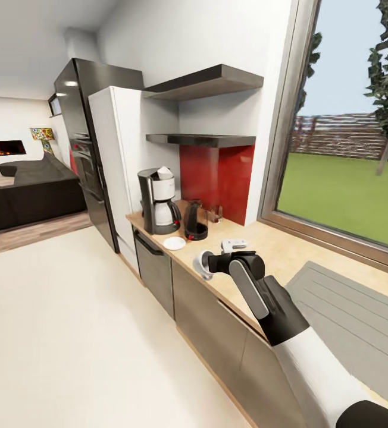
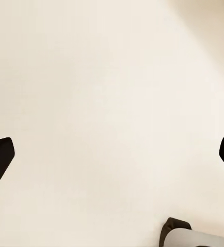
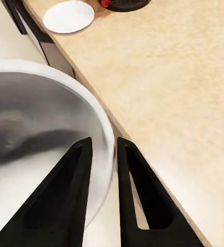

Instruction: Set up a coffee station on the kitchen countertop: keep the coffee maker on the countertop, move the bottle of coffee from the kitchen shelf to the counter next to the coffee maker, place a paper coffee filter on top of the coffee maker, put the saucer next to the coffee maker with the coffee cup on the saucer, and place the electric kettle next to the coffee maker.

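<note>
The coffee cup (image 1: 204, 264) is clamped in the right tool (image 3: 102, 154), whose two fingers pinch the cup's white rim, one inside the bowl and one outside. In the head view the cup hangs at the front edge of the counter (image 1: 277, 249), well short of the saucer (image 1: 174, 243). The saucer lies flat on the counter just in front of the electric kettle (image 1: 195, 221), which stands just beside the coffee maker (image 1: 158, 201); a white paper coffee filter (image 1: 165, 173) appears to sit on top of the machine. A small light-coloured item stands behind the kettle against the red backsplash (image 1: 218, 178), though it is too small to identify. The kitchen shelf (image 1: 201, 140) above looks bare. The step in hand is judged to be the transfer of the cup to the saucer, with most other items apparently in position. The next move calls for carrying the cup along the counter toward the saucer, centring it over the plate, lowering it upright until it seats, then releasing. Clearance from the kettle should be maintained. The left tool (image 2: 112, 154) has its fingers spread wide apart over the pale floor (image 2: 101, 77), holding nothing.
</note>
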### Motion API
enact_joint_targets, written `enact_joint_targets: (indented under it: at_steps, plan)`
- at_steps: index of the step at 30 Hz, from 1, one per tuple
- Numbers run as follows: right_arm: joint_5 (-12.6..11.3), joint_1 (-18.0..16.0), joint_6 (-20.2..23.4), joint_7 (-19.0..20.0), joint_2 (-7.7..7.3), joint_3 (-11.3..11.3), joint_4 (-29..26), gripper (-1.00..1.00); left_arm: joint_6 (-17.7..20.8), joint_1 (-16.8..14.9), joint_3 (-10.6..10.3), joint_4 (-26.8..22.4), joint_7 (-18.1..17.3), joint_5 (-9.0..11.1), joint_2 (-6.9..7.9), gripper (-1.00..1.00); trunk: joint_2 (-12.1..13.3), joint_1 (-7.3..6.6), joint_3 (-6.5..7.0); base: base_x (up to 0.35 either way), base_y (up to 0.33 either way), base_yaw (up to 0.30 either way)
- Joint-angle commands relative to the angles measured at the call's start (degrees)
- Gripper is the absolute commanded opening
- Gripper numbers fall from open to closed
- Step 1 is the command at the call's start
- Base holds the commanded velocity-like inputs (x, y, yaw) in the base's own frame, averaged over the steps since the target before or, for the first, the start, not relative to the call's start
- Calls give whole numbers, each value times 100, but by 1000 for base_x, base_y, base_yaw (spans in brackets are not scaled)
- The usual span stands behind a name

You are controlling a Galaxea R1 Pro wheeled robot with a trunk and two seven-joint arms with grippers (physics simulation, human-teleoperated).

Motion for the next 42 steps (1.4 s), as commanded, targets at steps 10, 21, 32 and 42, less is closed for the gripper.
enact_joint_targets:
  at_steps: [10,21,32,42]
  plan:
    - [-57,-8,10,-59,1,6,-7,-100,-9,-2,50,-4,-31,-46,-2,100,-12,6,-12,151,309,0]
    - [-58,-8,10,-61,1,6,-19,-100,-9,-4,56,-4,-31,-46,-2,100,-12,6,-12,141,315,0]
    - [-60,-8,10,-61,1,6,-25,-100,-14,-4,50,-4,-31,-46,-2,100,-12,6,-12,145,315,0]
    - [-64,-8,10,-61,8,6,-25,-100,-16,-4,50,-4,-31,-48,-2,100,-12,6,-12,220,270,0]
